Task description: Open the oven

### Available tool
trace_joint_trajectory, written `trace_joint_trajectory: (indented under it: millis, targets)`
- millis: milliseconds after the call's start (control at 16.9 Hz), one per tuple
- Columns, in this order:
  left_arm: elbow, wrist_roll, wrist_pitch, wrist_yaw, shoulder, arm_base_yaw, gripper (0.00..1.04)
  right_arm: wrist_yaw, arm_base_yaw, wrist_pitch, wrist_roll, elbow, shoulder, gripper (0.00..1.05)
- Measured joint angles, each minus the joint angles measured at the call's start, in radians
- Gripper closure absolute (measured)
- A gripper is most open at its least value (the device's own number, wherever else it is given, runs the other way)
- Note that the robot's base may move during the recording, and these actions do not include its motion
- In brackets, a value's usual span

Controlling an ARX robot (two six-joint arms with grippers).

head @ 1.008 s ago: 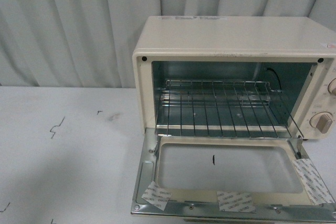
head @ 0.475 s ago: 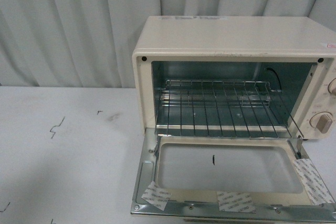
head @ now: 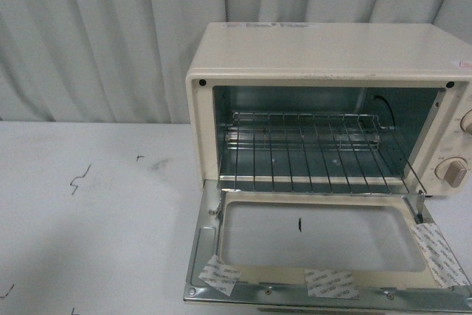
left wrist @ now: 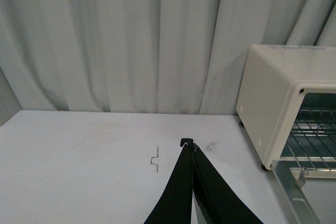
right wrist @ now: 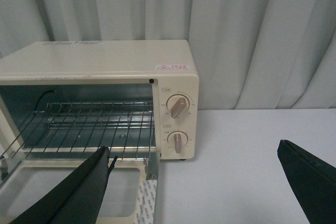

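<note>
The cream-white oven stands on the white table at the right of the front view. Its glass-windowed door lies folded down flat toward me, and the wire rack shows inside. Two beige knobs sit at its right edge. The bar handle is out of view. Neither arm shows in the front view. In the left wrist view my left gripper is shut and empty over the table, left of the oven. In the right wrist view my right gripper is wide open and empty, in front of the oven, near its knobs.
A grey-white curtain hangs behind the table. The white table has small dark marks on its left part. Pieces of printed tape stick to the door's inner frame.
</note>
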Motion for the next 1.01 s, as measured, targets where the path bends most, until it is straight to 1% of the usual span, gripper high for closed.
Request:
trace_joint_trajectory:
  millis: [356,415,475,712,771,831,1008]
  targets:
    - [0.000,0.000,-0.071,0.000,-0.072,0.000,1.03,0.000,0.000,0.000,0.000,0.000,0.000,0.06]
    - [0.002,0.000,-0.183,-0.001,-0.139,0.000,1.03,0.000,0.000,0.000,0.000,0.000,0.000,0.06]
    - [0.001,0.000,-0.245,0.000,-0.233,0.001,1.03,0.000,0.000,-0.001,0.000,0.000,0.000,0.06]
    - [0.000,0.001,-0.246,0.000,-0.235,0.002,1.03,0.000,0.000,0.000,0.000,0.000,0.000,0.06]
    - [0.000,0.000,-0.246,0.000,-0.235,0.002,1.00,0.000,0.000,0.000,0.000,0.000,0.000,0.06]
    - [0.000,0.000,-0.246,-0.001,-0.235,0.002,0.89,0.000,0.000,0.000,0.000,0.000,0.000,0.06]
    - [0.000,0.000,-0.246,0.000,-0.235,0.002,0.53,0.000,0.000,0.000,0.000,0.000,0.000,0.06]
